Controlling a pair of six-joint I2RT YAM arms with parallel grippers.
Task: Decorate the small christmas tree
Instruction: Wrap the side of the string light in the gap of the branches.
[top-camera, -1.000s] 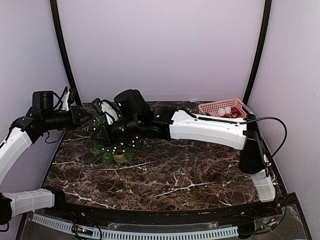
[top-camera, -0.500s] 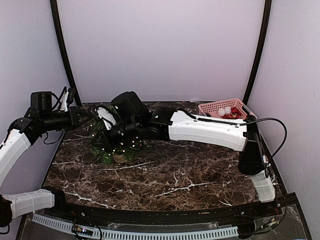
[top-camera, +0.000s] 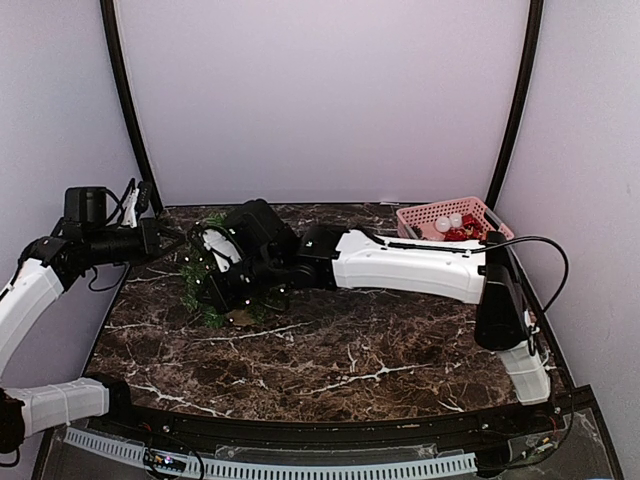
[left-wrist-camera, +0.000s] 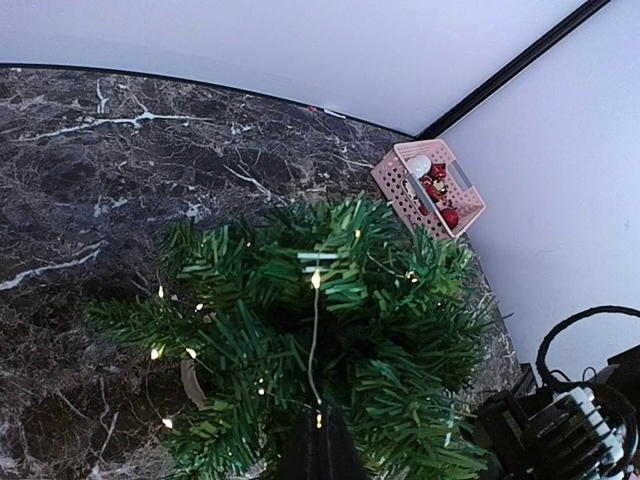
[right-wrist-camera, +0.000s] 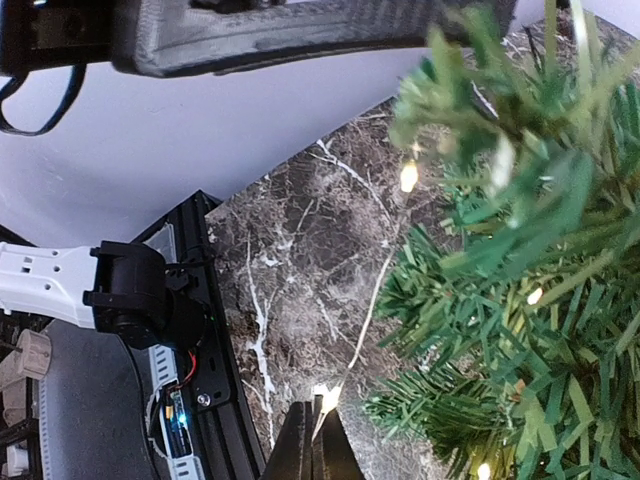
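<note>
On the dark marble table (top-camera: 350, 370), the small christmas tree (top-camera: 205, 300), bushy green needles dotted with tiny lit lights, sits left of centre. The left gripper (left-wrist-camera: 320, 445) and the right gripper (right-wrist-camera: 312, 445) are both beside its branches, jaws pressed together, with a thin light wire (left-wrist-camera: 314, 340) meeting each tip. A pink plastic basket (top-camera: 425, 213) of red ornaments sits in the far right corner.

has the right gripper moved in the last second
Yes. The right gripper moved down, beside the small christmas tree, whose pot stayed put.
</note>
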